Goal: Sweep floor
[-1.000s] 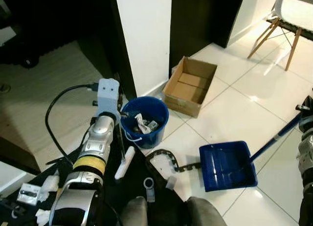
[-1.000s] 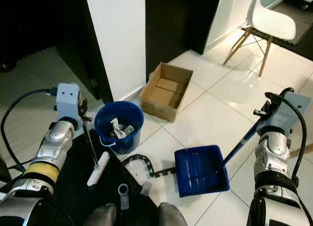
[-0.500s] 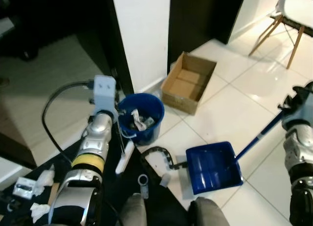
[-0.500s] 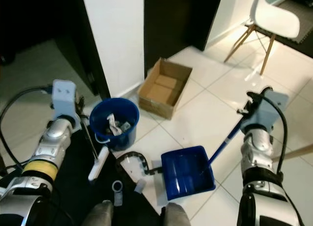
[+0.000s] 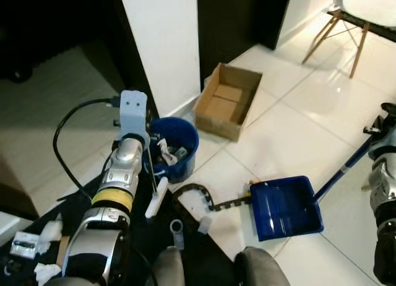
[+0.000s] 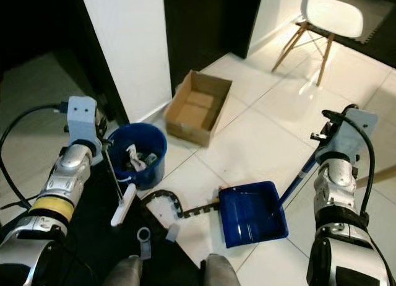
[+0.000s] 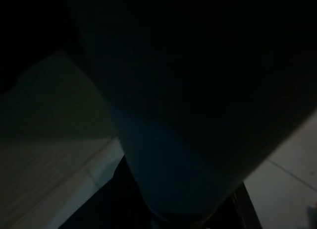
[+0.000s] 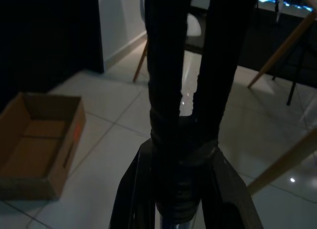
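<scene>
A blue dustpan (image 5: 286, 207) is held just above the white tile floor. Its blue handle (image 5: 343, 169) runs up to my right gripper (image 8: 190, 110), which is shut on the handle's black-taped end. My left arm (image 5: 120, 174) holds a thin dark rod with a small white brush head (image 5: 156, 199) that rests on a black mat. The left gripper (image 6: 102, 151) sits beside a blue bucket (image 5: 179, 151). A black chain (image 5: 210, 198) lies on the floor, one end at the dustpan's front lip. Small white pieces (image 5: 204, 224) and a clear ring (image 5: 177, 230) lie nearby.
The bucket holds scraps. An open cardboard box (image 5: 226, 101) stands behind it by a white pillar (image 5: 164, 44). A white chair with wooden legs (image 5: 349, 17) is at the far right. The black mat (image 5: 133, 236) with paper scraps (image 5: 43, 246) covers the floor at lower left.
The camera has shifted, so the whole scene sits differently. The dustpan is still by the chain's end. Both arms keep their hold on the brush and the dustpan handle.
</scene>
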Available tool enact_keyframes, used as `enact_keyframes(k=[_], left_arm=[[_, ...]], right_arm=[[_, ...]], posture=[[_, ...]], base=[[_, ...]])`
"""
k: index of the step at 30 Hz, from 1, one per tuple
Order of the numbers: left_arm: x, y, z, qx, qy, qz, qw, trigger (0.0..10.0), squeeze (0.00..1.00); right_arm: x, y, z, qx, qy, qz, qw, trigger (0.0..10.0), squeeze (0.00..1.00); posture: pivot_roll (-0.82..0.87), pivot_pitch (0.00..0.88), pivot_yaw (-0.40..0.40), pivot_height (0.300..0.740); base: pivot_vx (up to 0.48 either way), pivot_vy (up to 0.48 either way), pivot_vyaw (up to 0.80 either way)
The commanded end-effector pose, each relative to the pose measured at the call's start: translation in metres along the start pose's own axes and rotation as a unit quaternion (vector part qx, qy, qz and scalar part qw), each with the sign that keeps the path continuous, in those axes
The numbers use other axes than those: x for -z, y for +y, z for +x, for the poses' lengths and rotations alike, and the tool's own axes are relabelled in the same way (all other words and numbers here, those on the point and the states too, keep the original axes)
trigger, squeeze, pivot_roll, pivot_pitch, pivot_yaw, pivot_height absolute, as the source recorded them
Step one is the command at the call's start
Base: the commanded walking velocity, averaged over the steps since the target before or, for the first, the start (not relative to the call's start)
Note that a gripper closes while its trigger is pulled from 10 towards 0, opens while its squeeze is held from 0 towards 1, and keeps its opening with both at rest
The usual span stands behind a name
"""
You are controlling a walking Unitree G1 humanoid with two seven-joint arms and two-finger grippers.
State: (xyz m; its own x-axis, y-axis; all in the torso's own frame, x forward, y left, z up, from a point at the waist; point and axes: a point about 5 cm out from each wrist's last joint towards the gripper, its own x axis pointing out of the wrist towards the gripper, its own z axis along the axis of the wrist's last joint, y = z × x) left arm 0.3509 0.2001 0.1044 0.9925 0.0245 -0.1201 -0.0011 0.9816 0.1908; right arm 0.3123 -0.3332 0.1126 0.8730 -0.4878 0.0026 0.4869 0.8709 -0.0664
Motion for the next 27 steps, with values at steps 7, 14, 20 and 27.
enact_keyframes(k=[7,14,20,27], left_arm=[[-0.022,0.035,0.004,-0.038,-0.04,0.029,0.998,10.0,0.0],[-0.036,0.048,0.006,-0.062,-0.07,0.008,0.996,10.0,0.0],[-0.038,0.05,0.008,-0.062,-0.073,-0.025,0.995,10.0,0.0],[-0.034,0.041,0.007,-0.041,-0.078,-0.048,0.995,10.0,0.0]], right_arm=[[-0.013,-0.036,0.006,0.064,-0.01,-0.01,0.998,10.0,0.0],[-0.032,-0.053,0.013,0.092,-0.032,0.009,0.995,10.0,0.0],[-0.048,-0.063,0.018,0.119,-0.055,0.019,0.991,10.0,0.0],[-0.049,-0.047,0.017,0.13,-0.082,-0.025,0.988,10.0,0.0]], posture=[[0.07,0.281,0.039,0.74],[0.09,0.326,0.051,0.74],[0.09,0.323,0.051,0.74],[0.12,0.337,0.064,0.74]], base=[[0.0,0.0,0.0],[0.0,0.0,0.0],[0.0,0.0,0.0],[0.0,0.0,0.0]])
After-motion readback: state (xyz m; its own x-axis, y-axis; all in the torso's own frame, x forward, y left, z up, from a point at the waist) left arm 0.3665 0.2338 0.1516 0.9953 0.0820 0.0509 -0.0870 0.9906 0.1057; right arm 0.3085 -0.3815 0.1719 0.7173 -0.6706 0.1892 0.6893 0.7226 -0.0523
